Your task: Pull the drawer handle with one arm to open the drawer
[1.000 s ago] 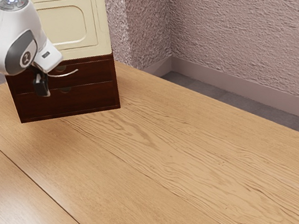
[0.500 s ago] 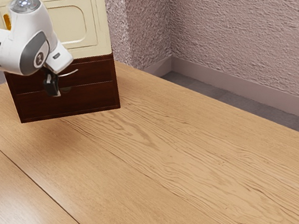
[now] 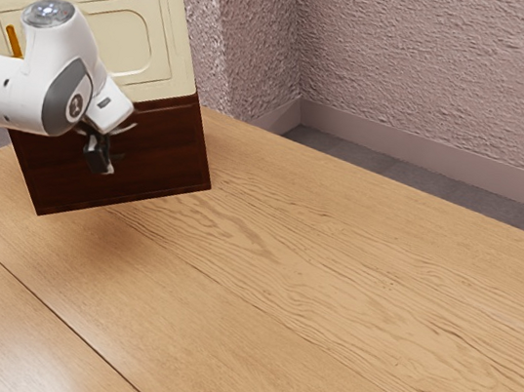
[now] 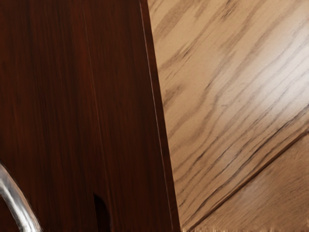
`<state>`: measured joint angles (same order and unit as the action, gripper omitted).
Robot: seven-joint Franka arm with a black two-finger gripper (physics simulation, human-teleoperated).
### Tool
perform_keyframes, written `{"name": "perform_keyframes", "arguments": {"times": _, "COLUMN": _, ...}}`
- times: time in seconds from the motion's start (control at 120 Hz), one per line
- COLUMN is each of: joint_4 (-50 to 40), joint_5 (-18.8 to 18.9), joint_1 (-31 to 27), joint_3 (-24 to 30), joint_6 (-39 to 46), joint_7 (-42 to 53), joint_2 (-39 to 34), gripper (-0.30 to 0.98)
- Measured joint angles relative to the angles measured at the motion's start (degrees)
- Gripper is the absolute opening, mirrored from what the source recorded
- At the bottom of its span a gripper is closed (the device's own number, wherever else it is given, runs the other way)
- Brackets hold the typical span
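The black gripper [image 3: 99,154] is in front of the dark brown drawer front [image 3: 165,152], beside the curved silver handle [image 3: 125,129]. Its white hand hides much of the handle, so I cannot make out whether the two touch. In the wrist view the handle [image 4: 18,202] arcs close to the hand, over the dark wood front [image 4: 53,106]. A dark rounded notch [image 4: 102,215] lies near it. No gap around the drawer can be made out.
A cream upper box [image 3: 118,37] stands on the dark cabinet, with the arm passing before it. The wooden table [image 3: 310,272] extends toward the exterior view's right. A rough wall [image 3: 438,74] rises behind.
My hand has moved toward the exterior view's right and slightly down, along the cabinet front, and now covers more of the handle. The cabinet stands where it was.
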<state>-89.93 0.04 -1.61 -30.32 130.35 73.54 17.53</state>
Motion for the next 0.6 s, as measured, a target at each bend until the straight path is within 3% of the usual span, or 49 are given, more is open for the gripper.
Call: {"name": "perform_keyframes", "arguments": {"times": 0.6, "joint_4": -9.12, "joint_5": 0.97, "joint_1": 2.36, "joint_3": -0.07, "joint_6": 0.02, "joint_7": 0.96, "joint_2": -7.71, "gripper": 0.69}}
